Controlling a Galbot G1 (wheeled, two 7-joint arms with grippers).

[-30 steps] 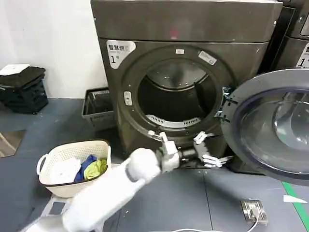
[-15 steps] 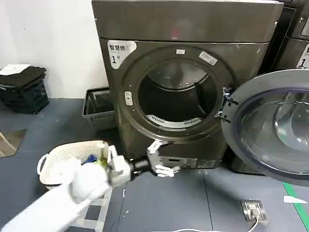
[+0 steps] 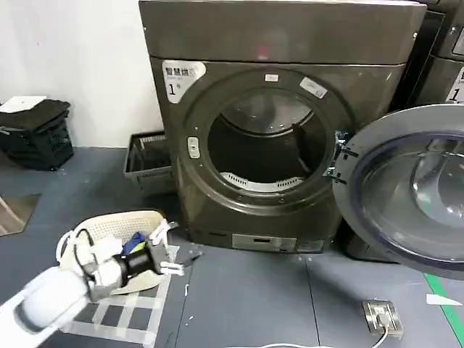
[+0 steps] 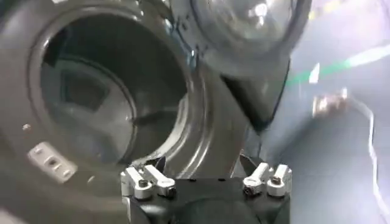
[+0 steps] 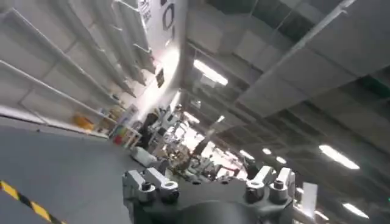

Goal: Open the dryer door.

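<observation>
The dryer [image 3: 275, 43] is a dark grey-brown box with a white "1" sticker, and its round drum opening [image 3: 264, 145] is uncovered. The dryer door [image 3: 406, 188], chrome ring around dark glass, stands swung wide to the right on its hinge. My left gripper [image 3: 165, 250] hangs low at the left, beside the laundry basket and well away from the dryer; it is open and holds nothing. From the left wrist, the left gripper [image 4: 201, 167] faces the drum [image 4: 91, 103] and the dryer door [image 4: 250, 24]. My right gripper [image 5: 204, 176] is open and empty, pointing up at a ceiling.
A cream laundry basket [image 3: 109, 221] with clothes sits on the floor at lower left. A grey plastic basket stands by the dryer's left side, a black crate [image 3: 36, 134] farther left. A second machine [image 3: 442, 65] stands behind the open door. A floor socket [image 3: 380, 315] lies front right.
My left arm has pulled back from below the drum opening, leftward and down to the laundry basket. The dryer door has stayed wide open.
</observation>
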